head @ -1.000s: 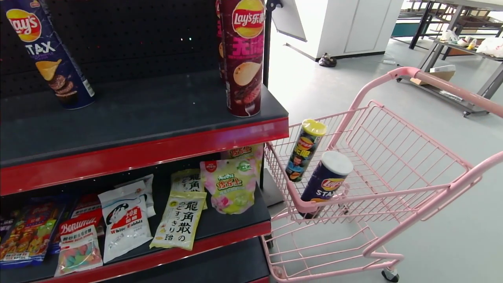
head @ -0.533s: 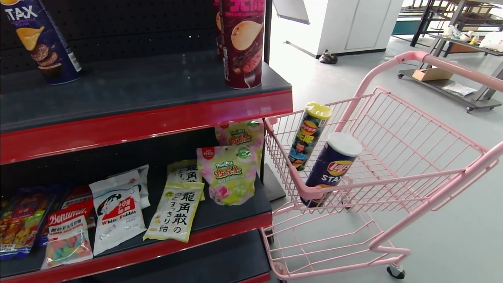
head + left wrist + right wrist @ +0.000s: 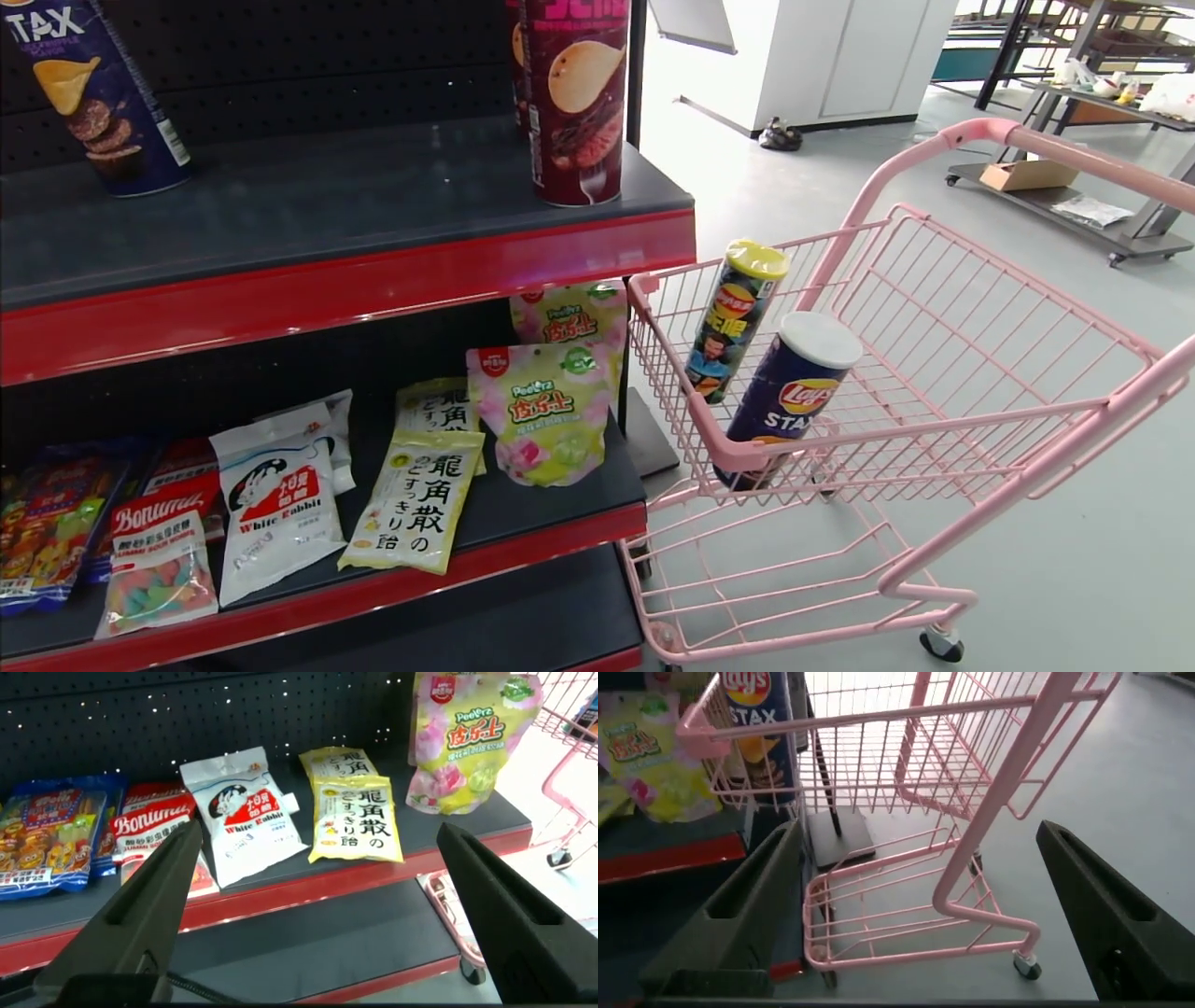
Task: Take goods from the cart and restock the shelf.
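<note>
A pink cart [image 3: 739,458] stands to the right of the shelf. Two chip cans lean in its front corner: a yellow-lidded one [image 3: 733,322] and a dark blue one with a white lid [image 3: 789,401]. The upper shelf [image 3: 327,224] carries a dark blue can [image 3: 93,93] at the left and a maroon can [image 3: 574,103] at the right end. My left gripper [image 3: 318,831] is open, low in front of the lower shelf [image 3: 280,891]. My right gripper [image 3: 920,826] is open beside the cart [image 3: 971,840], with the blue can [image 3: 761,728] ahead of it.
Snack bags lie on the lower shelf: a white bag [image 3: 245,812], a yellow packet [image 3: 353,812], a pink-green pouch [image 3: 467,737] and candy bags [image 3: 154,560] at the left. The grey floor [image 3: 1074,579] right of the cart is open. Tables [image 3: 1120,84] stand far behind.
The whole head view has shifted, so the camera moved lower. The cans, cart and bags have kept their places.
</note>
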Motion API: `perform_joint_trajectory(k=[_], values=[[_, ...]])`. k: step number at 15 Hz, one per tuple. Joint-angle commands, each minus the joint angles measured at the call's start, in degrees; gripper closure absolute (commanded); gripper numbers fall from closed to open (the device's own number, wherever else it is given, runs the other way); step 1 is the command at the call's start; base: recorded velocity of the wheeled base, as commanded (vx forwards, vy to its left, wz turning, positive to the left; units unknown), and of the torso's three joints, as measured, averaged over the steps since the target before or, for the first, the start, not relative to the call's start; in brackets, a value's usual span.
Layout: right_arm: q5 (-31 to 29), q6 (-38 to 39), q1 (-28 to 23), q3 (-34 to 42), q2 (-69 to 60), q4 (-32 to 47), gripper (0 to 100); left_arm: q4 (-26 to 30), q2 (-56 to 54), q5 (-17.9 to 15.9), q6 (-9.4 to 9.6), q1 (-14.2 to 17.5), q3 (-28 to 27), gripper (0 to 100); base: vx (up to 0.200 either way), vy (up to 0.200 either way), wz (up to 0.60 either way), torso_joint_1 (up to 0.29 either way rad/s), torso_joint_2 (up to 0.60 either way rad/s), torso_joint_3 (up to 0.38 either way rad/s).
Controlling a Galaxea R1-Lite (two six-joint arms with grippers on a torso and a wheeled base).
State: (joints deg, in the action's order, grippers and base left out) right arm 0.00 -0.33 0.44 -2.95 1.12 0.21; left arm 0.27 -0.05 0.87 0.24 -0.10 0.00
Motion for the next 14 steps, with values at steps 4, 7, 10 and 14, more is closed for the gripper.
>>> perform_joint_trajectory(k=[4, 7, 10, 14], values=[[6.50, 8.94, 6.68, -33.52, 43.61, -3.11, 0, 0.00, 0.05, 0.19, 0.02, 0.01, 0.00, 0, 0.000, 0.000, 0.00, 0.000, 0.00, 0.000], [8.00, 10.44, 8.61, -27.64, 65.76, -27.80, 0, 0.00, 0.05, 0.19, 0.02, 0.01, 0.00, 0, 0.000, 0.000, 0.00, 0.000, 0.00, 0.000], [9.32, 10.26, 10.72, -26.93, 74.20, -30.00, 0, 0.00, 0.05, 0.19, 0.02, 0.01, 0.00, 0, 0.000, 0.000, 0.00, 0.000, 0.00, 0.000], [9.23, 10.35, 16.35, -26.67, 78.51, -30.88, 0, 0.00, 0.05, 0.19, 0.02, 0.01, 0.00, 0, 0.000, 0.000, 0.00, 0.000, 0.00, 0.000]])
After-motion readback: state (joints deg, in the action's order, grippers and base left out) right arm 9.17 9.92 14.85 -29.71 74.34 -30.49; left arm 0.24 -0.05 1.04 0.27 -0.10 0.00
